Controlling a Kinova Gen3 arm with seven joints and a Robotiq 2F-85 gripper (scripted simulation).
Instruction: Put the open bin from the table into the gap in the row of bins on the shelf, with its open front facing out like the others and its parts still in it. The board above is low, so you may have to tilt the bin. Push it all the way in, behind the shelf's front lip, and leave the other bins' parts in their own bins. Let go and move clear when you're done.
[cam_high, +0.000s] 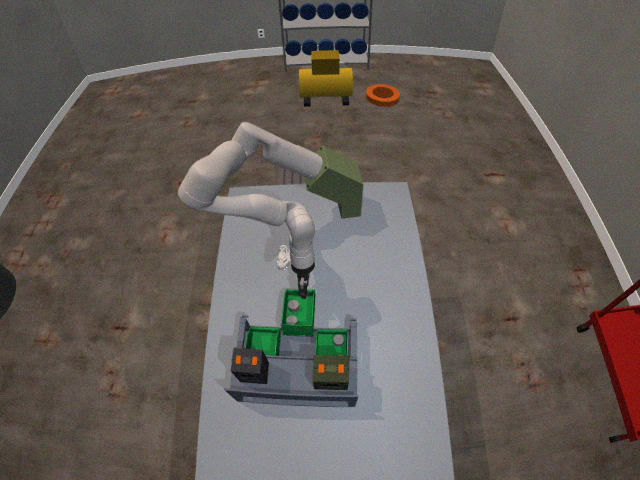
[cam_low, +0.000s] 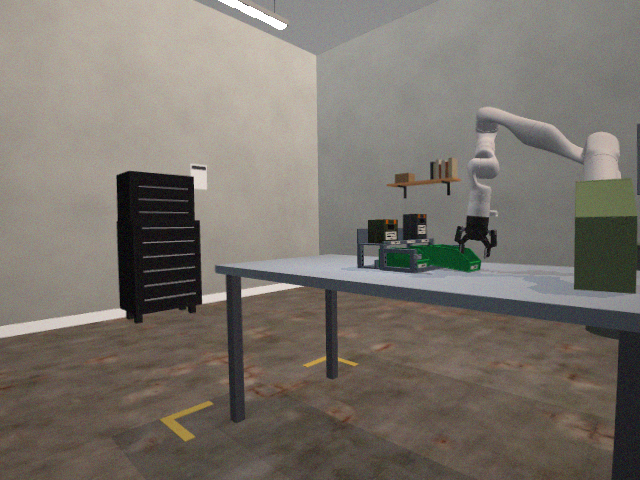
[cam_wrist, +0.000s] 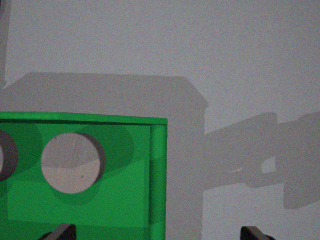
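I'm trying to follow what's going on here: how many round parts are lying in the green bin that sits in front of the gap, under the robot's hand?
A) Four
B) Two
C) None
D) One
B: from above, two round grey parts show inside the green bin in front of the gap, one nearer the shelf than the other.

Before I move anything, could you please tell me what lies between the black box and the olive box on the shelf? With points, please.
Nothing: the top view shows bare top board (cam_high: 290, 374) (cam_low: 402, 242) between the black box (cam_high: 249, 366) (cam_low: 412, 227) and the olive box (cam_high: 330, 378) (cam_low: 379, 231).
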